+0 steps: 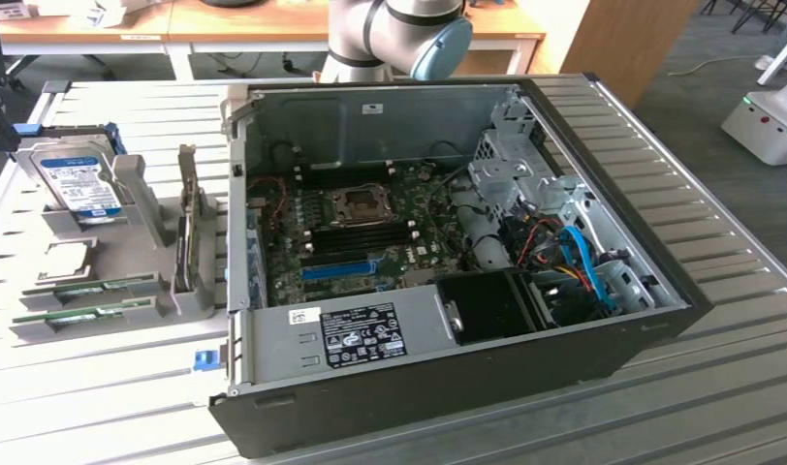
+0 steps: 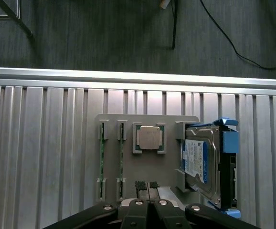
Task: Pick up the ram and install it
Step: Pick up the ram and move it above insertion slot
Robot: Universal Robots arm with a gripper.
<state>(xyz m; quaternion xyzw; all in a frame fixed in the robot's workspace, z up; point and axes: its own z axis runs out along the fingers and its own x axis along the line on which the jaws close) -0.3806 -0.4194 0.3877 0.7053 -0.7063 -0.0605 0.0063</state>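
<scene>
Hanging near the grey holder (image 2: 169,167) and its ram (image 2: 121,162), the claw (image 2: 147,186) — fingers (image 2: 141,186) together — grips nothing.

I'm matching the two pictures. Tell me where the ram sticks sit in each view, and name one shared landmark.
Exterior view: ram sticks at the view's left, beside the case, nearer the camera than the hard drive.
Wrist view: ram sticks edge-on in the holder, across the CPU from the hard drive.
Shared landmark: the hard drive.
</scene>
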